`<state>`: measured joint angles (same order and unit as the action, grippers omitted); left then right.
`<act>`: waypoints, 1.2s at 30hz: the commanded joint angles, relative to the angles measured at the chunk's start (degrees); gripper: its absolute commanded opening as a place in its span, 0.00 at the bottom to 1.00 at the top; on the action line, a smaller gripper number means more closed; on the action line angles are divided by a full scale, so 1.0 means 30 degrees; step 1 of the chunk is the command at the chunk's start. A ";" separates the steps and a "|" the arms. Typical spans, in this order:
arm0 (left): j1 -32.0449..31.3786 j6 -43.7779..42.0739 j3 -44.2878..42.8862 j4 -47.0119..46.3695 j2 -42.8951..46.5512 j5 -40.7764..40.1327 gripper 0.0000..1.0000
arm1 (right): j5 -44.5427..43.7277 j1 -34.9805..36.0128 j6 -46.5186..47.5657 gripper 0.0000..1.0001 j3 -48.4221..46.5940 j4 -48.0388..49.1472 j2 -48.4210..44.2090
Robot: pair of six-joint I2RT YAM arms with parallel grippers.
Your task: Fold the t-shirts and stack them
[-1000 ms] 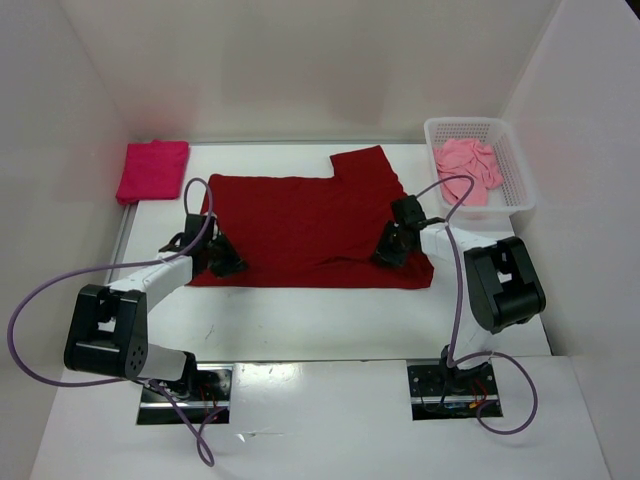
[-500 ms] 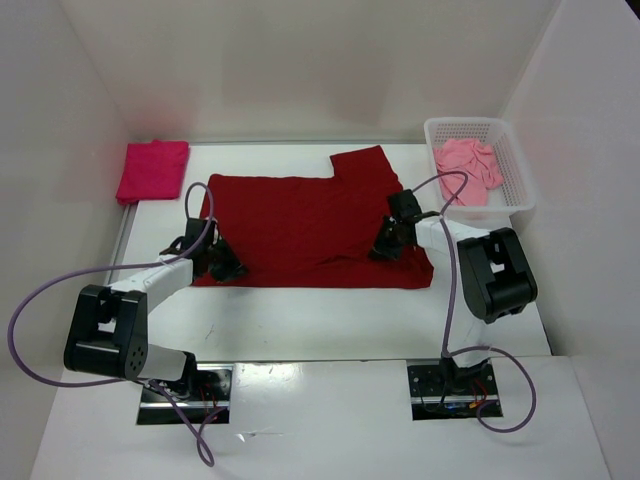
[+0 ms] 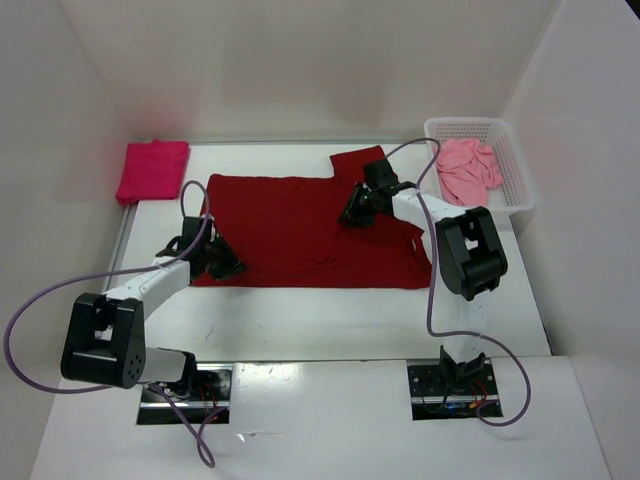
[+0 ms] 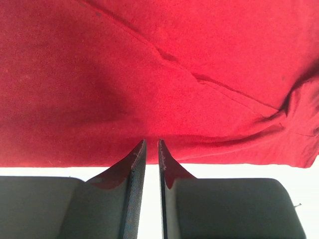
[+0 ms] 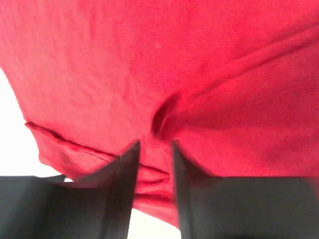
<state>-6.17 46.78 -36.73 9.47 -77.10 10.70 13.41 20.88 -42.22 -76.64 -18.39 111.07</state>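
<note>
Top external, matte dark red t-shirt (image 3: pixel 300 225), left end effector (image 3: pixel 226 266) just above its hem, right end effector (image 3: pixel 352 213) moving above the cloth

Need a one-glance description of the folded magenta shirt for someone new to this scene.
On the white table, go to the far left corner by the wall: the magenta t-shirt lies there. It alone is a compact folded rectangle; the dark red t-shirt is spread mid-table, the salmon t-shirt crumpled in the basket.

The dark red t-shirt (image 3: pixel 290 225) was plain, as were the magenta-pink t-shirt (image 3: pixel 152 170) and the salmon-pink t-shirt (image 3: pixel 466 170); the mesh basket (image 3: pixel 521 188) and table (image 3: pixel 330 320) were white.
</note>
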 commanded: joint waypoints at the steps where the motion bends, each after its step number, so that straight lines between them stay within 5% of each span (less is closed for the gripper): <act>1: 0.0095 0.0167 -0.0470 0.0064 0.0972 -0.0313 0.22 | -0.0017 0.0392 0.0186 0.42 -0.1840 -0.0195 0.0712; 4: 0.0095 0.0548 -0.0647 0.0269 0.1440 -0.0314 0.22 | -0.0017 0.0597 0.0186 0.53 -0.2021 -0.0402 0.0451; 7: 0.0095 0.0987 -0.0852 0.0445 0.1967 -0.0314 0.22 | -0.0456 0.0597 0.0360 0.51 -0.0999 -0.0402 -0.1012; 10: 0.0095 0.0987 -0.1231 0.0445 0.1970 0.0151 0.22 | -0.0456 0.0597 0.0361 0.33 0.0873 -0.0197 -0.2828; 11: 0.0095 0.0987 -0.1233 0.0445 0.1970 0.0154 0.22 | -0.0456 0.0829 0.0361 0.18 0.1546 0.0006 -0.3268; 14: -0.0693 0.0782 -0.1233 0.0269 0.1093 0.0418 0.22 | -0.0456 0.1503 0.0361 0.04 0.4038 0.0474 -0.4559; 26: -0.0757 0.0866 -0.0710 -0.0961 -0.4679 0.0389 0.22 | -0.1567 0.3291 -0.0398 0.04 0.6735 0.1531 -0.3098; 36: 0.0681 0.3507 0.3012 0.0762 -0.0614 0.1912 0.22 | -0.2097 0.4550 -0.1189 0.03 1.0046 0.1123 -0.3680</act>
<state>-5.39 55.44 -31.22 3.77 -81.89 17.72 9.89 31.68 -45.47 -51.27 -10.68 99.22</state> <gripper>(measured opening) 0.221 0.028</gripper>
